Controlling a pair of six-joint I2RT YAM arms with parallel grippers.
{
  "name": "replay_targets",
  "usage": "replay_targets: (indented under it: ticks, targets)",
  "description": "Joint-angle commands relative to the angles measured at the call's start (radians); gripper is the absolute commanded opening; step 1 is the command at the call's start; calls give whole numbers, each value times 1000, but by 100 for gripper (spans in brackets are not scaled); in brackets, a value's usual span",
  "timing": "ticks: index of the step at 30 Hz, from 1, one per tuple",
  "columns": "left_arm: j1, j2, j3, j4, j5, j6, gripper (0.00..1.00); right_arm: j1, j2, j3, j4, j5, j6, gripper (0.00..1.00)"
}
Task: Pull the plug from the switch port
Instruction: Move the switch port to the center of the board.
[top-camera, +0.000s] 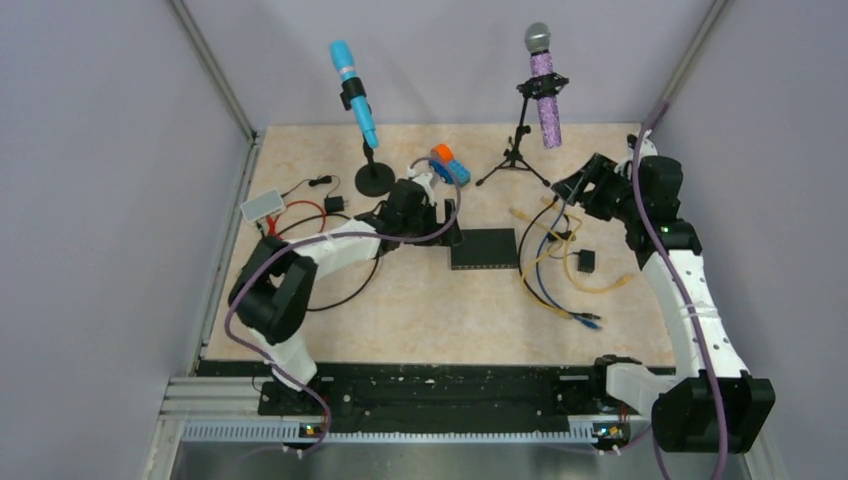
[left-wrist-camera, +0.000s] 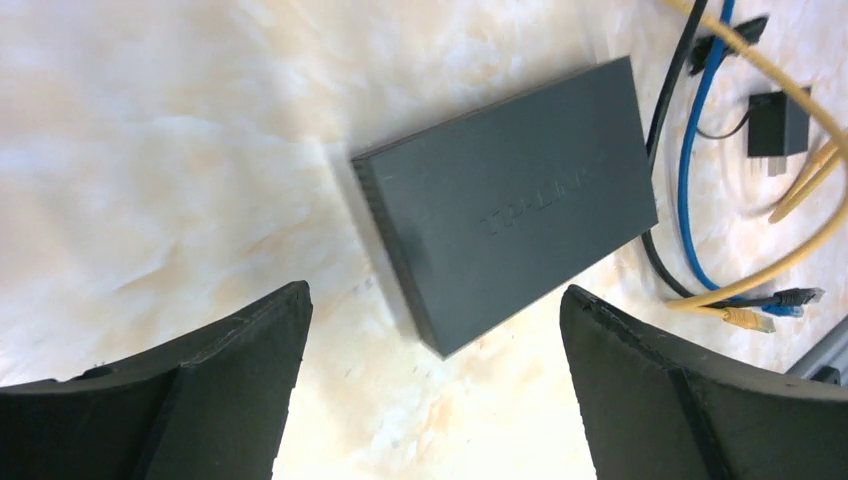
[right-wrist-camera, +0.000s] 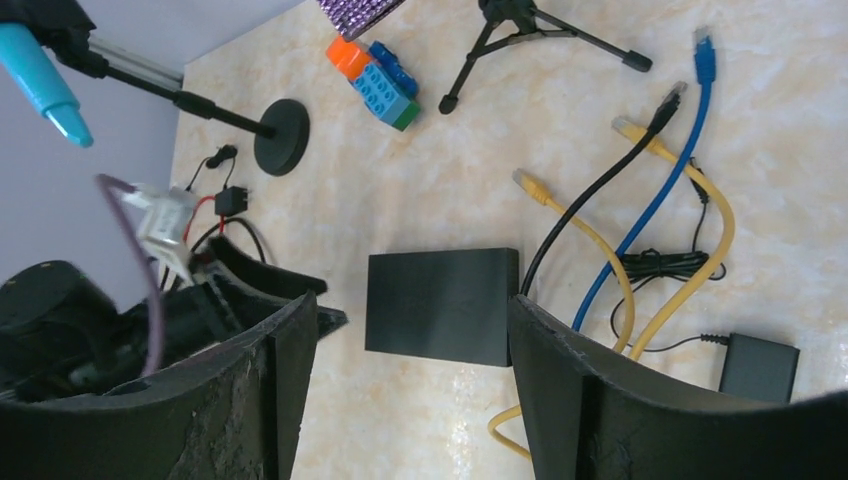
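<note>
Black switch (top-camera: 484, 248) lies long axis arm to arm, the left hand (left-wrist-camera: 435, 295), fingers spread, nearest at its left end, the right hand (right-wrist-camera: 410, 300), likewise spread, beyond loose cables (right-wrist-camera: 655, 195) at its right; no plugged port discernible.

The left claw (left-wrist-camera: 435, 310) hangs above the table (left-wrist-camera: 150, 150), its two dark fingers (left-wrist-camera: 230, 380) spread wide. Between them, lower down, lies a flat black box (left-wrist-camera: 510, 200) with raised lettering on top, set at a slant. A black cable (left-wrist-camera: 668, 100) runs close along its right edge, beside a blue cable (left-wrist-camera: 690, 150) and a yellow cable (left-wrist-camera: 800, 250). Their loose plug ends (left-wrist-camera: 748, 319) lie together, clear of the box. A small black cube (left-wrist-camera: 780, 125) sits past the cables.
</note>
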Motion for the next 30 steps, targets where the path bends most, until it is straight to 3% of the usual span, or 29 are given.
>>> replay_targets:
  ticks: [1,6,11,14,19,23,30]
  targets:
    - [13,-282,-61,-27,-282,54,99,14,-27,17,35,-52,-8,68]
    - [74,-545,-153,-117,-678,68,99,167,-105,0,15,134,-52,71]
    - [294,-636,-143,-232,-767,103,99,275,-140,-28,52,133,-68,71]
    - [441,-611,-119,-310,-751,103,99,391,-135,-10,47,164,-112,71]
    - [691,-529,-129,-339,-586,77,99,510,-94,33,24,179,-164,70]
    - [780,-439,-110,-352,-618,106,99,518,-75,28,29,124,-166,68]
    - [909,-177,45,-406,-500,157,96,518,-78,11,37,79,-152,67]
